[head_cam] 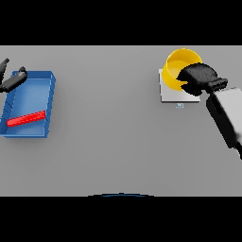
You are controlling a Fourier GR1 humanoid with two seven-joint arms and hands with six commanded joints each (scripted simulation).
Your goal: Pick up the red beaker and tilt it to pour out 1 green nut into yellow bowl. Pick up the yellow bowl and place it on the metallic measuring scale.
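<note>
Fingers of the right hand (198, 78) curl round the round yellow bowl (181, 64), held just above the flat metallic measuring scale (172, 94) far right.

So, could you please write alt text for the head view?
The right hand grips the yellow bowl over the metallic scale at right. At left, a red beaker lies in a blue tray, the left hand at its corner.

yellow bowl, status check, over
Right hand curled on the yellow bowl, bowl over the metallic scale. Left hand idle above the blue tray; red beaker lying inside it. Nothing in the way.
</note>
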